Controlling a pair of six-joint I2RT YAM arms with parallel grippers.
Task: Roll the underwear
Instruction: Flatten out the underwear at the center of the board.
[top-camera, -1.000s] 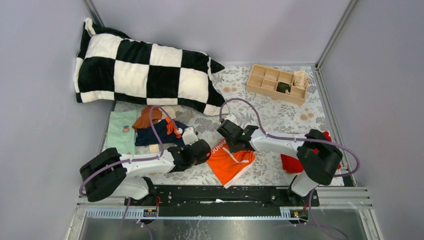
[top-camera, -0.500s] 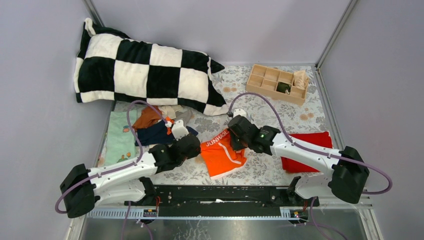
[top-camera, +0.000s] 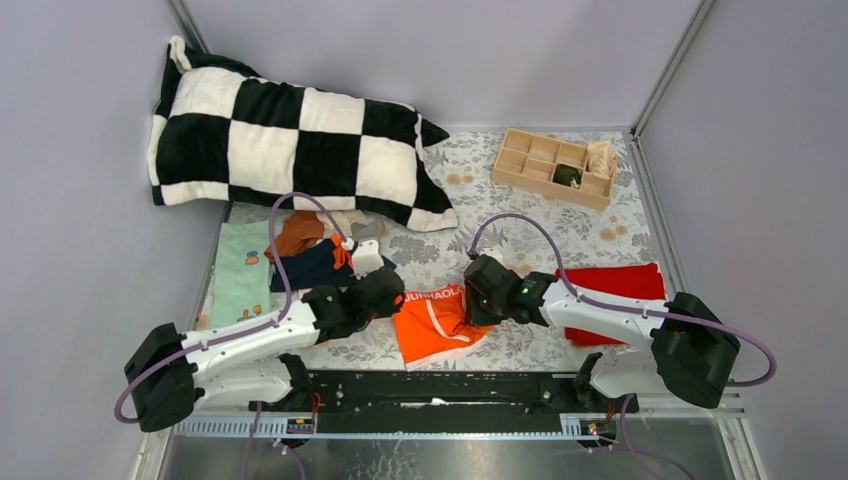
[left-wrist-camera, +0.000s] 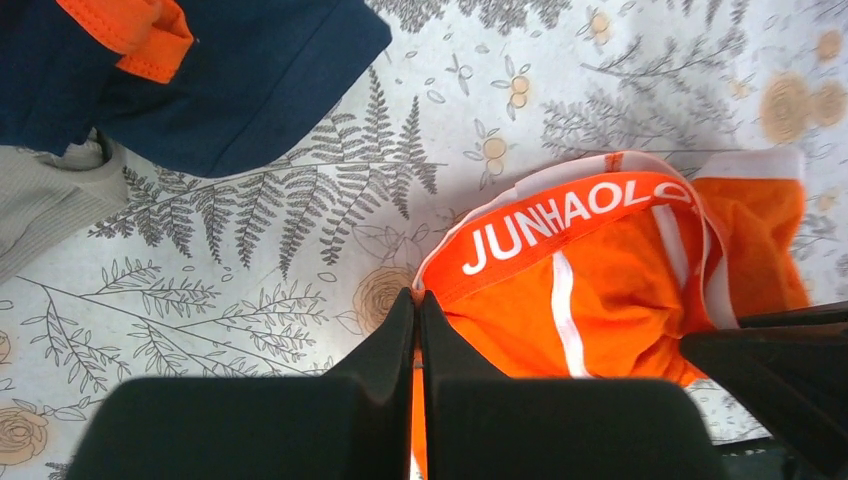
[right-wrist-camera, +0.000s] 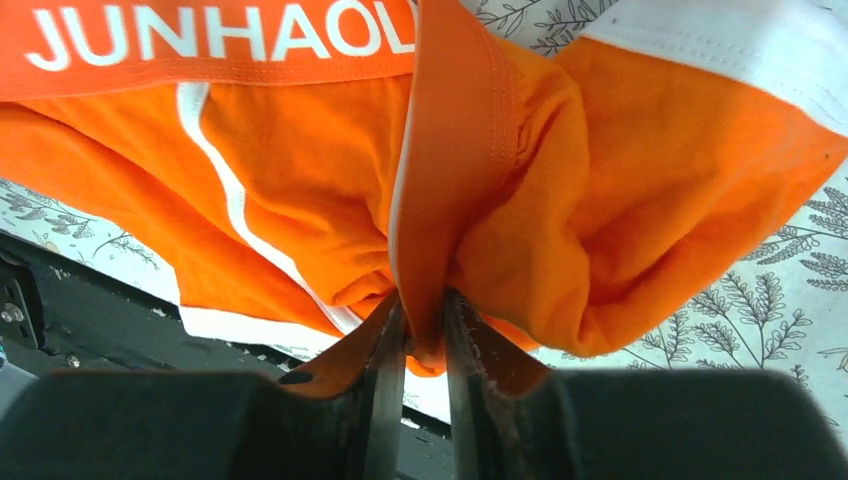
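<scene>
The bright orange underwear (top-camera: 432, 322) with white lettering lies on the floral cloth between both arms; it also shows in the left wrist view (left-wrist-camera: 600, 290) and the right wrist view (right-wrist-camera: 300, 200). My left gripper (top-camera: 392, 300) is shut on its left waistband corner (left-wrist-camera: 417, 300). My right gripper (top-camera: 470, 303) is slightly open around a bunched fold of its right side (right-wrist-camera: 425, 330). The navy underwear with orange trim (top-camera: 315, 265) lies further left, also in the left wrist view (left-wrist-camera: 200, 80). Rust-brown underwear (top-camera: 295, 233) lies beside it.
A checked pillow (top-camera: 290, 140) lies at the back left. A wooden divided box (top-camera: 553, 166) stands at the back right. A plain red cloth (top-camera: 615, 290) lies under the right arm. A pale green cloth (top-camera: 240, 275) lies at the left edge.
Both grippers have pulled the orange underwear nearer to the front edge and stretched it flatter. The right arm has swung outward, uncovering the red cloth.
</scene>
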